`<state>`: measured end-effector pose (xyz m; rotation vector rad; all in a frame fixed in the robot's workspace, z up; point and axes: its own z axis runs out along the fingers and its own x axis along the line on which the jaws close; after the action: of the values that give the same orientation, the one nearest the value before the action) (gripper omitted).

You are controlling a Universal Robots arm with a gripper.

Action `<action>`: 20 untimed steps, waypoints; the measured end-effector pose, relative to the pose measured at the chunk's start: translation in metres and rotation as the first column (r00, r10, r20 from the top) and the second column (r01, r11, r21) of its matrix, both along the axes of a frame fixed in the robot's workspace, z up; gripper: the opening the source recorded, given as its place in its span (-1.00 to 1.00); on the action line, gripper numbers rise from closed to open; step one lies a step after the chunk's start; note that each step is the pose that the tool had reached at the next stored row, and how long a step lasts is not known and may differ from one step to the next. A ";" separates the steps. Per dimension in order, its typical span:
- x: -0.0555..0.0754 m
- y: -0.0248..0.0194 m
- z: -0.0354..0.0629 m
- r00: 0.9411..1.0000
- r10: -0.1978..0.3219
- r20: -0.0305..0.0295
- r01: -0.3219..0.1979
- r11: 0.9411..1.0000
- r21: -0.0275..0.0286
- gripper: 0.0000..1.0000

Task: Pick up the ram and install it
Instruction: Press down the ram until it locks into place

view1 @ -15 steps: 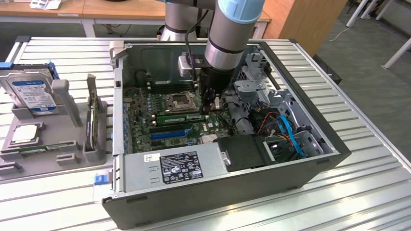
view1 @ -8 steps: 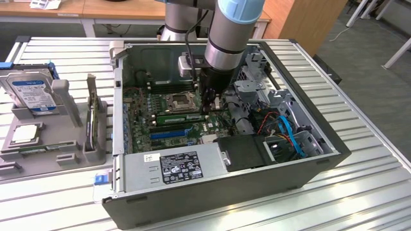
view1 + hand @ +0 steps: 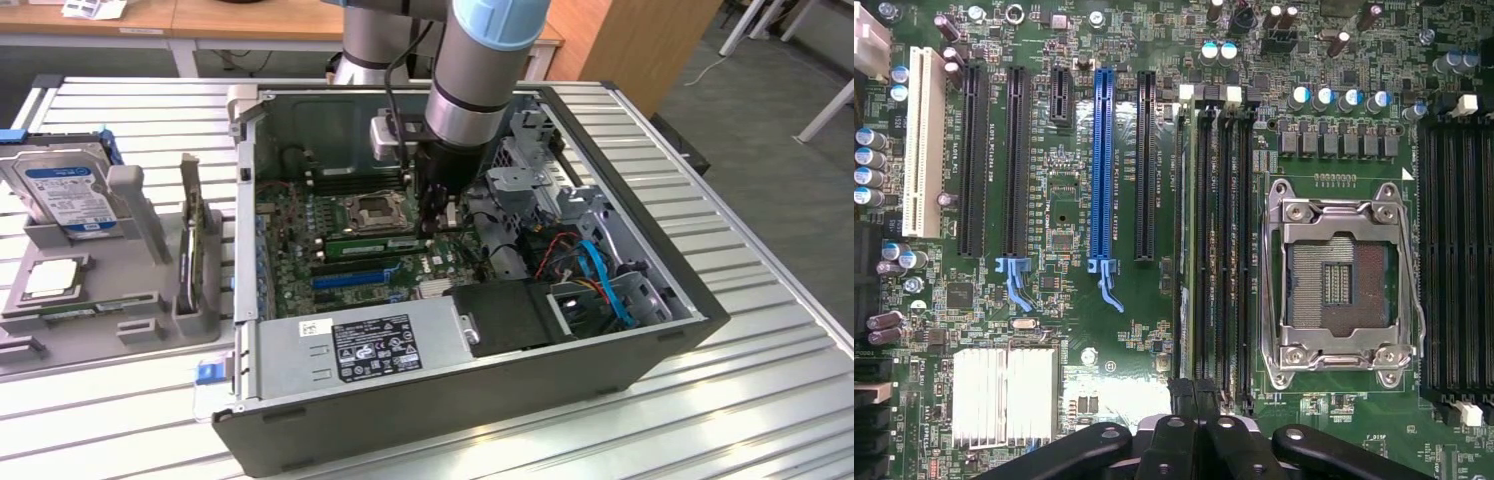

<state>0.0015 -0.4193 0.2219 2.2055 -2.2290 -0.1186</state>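
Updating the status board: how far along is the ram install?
Done: the ram stands in a memory slot beside the CPU socket. In hand: the hand, shut, sits at one end of the stick, apparently pressing it. Left: full seating; I cannot tell whether the latches have closed.

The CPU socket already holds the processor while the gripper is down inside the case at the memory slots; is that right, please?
Not quite: the CPU socket is empty, with its bare contacts showing in the wrist view. The processor lies outside the case, at the exterior view's left. The gripper is indeed down inside the case at the memory slots.
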 end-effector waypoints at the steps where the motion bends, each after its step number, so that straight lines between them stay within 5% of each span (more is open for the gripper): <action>1: 0.000 0.0000 0.0000 1.000 0.000 0.000 0.000 1.000 0.000 -0.80; 20: 0.000 0.0000 0.0162 1.000 0.000 0.000 0.000 1.000 0.000 -0.80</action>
<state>0.0017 -0.4193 0.2381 2.2057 -2.2292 -0.1189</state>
